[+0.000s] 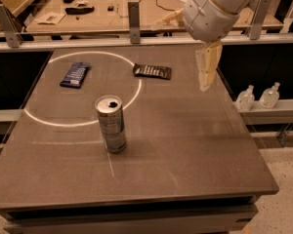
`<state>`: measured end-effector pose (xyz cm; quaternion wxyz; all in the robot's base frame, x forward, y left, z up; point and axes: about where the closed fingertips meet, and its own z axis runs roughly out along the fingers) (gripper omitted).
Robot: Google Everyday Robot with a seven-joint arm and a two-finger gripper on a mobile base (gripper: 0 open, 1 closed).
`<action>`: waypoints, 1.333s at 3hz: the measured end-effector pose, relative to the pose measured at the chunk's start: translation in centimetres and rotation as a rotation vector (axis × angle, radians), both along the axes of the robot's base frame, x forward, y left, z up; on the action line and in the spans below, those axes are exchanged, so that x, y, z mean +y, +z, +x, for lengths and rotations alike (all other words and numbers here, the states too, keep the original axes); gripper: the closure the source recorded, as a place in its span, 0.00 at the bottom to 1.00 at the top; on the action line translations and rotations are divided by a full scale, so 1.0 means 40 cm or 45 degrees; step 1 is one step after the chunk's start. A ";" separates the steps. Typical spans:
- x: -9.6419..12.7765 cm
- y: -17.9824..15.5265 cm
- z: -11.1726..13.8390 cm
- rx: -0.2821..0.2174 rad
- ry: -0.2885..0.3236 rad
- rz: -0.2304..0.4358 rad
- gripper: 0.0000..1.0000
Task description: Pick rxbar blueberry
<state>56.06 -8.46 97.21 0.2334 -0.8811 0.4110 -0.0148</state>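
The rxbar blueberry [75, 75] is a flat dark-blue wrapper with white lettering. It lies on the grey table at the far left, inside a white circle line. My gripper [205, 85] hangs from the white arm above the table's far right side, pointing down. It is well to the right of the blue bar and holds nothing that I can see.
A dark brown bar wrapper [152, 71] lies at the far middle. A silver drink can [111, 124] stands upright near the table's middle. Two clear bottles [258, 97] stand on a ledge beyond the table's right edge [254, 145]. A railing and a cluttered bench lie behind.
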 end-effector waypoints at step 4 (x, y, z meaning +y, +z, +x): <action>0.262 -0.016 0.125 -0.062 0.497 0.016 0.00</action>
